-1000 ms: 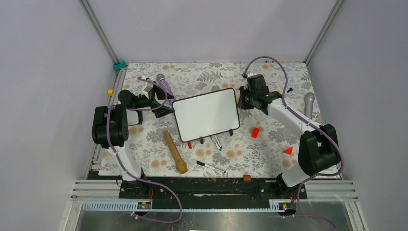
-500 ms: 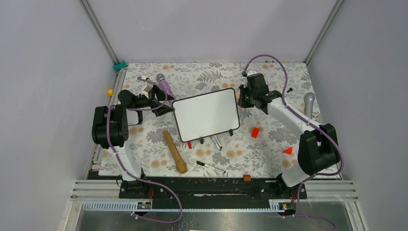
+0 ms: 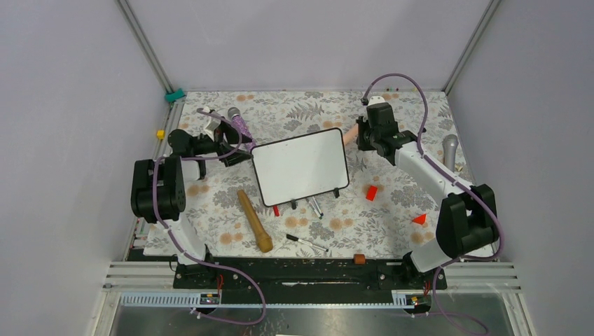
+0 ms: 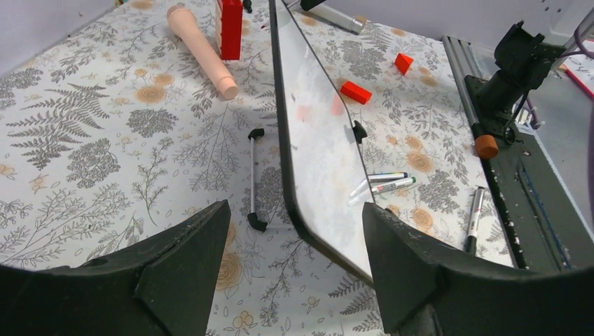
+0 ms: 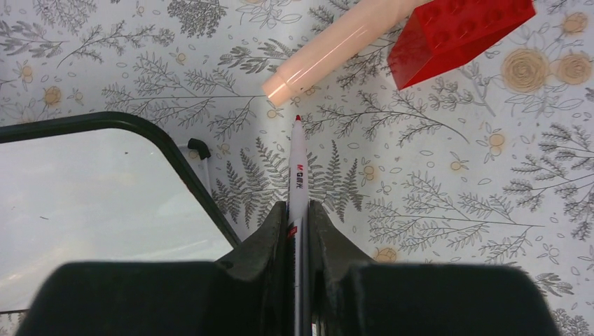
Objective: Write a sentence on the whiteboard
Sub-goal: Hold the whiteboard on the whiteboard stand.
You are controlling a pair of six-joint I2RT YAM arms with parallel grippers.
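Note:
The whiteboard [image 3: 301, 166] stands tilted on its black feet mid-table, its face blank white; the sentence is not visible on it. In the left wrist view the board [image 4: 315, 154] runs edge-on, its near corner lying ahead of my left gripper [image 4: 294, 266], whose jaws stand apart and touch nothing. That gripper [image 3: 238, 155] sits just off the board's left edge. My right gripper [image 5: 298, 206] is shut on a white marker [image 5: 297, 168] with a red tip, which points at the mat beside the board's corner [image 5: 175, 161]. From above, the right gripper [image 3: 359, 140] hovers by the board's upper right corner.
A pink cylinder [image 5: 336, 42] and a red brick [image 5: 455, 35] lie beyond the marker tip. Below the board are a wooden pestle [image 3: 254, 221], loose markers [image 3: 306, 242], red blocks [image 3: 371, 192] and an orange stub [image 3: 359, 259]. Microphones lie at left [image 3: 238, 122] and right [image 3: 450, 150].
The right gripper has moved with the marker a little right and back, off the board's right edge. The left jaws have narrowed somewhat beside the board's left edge.

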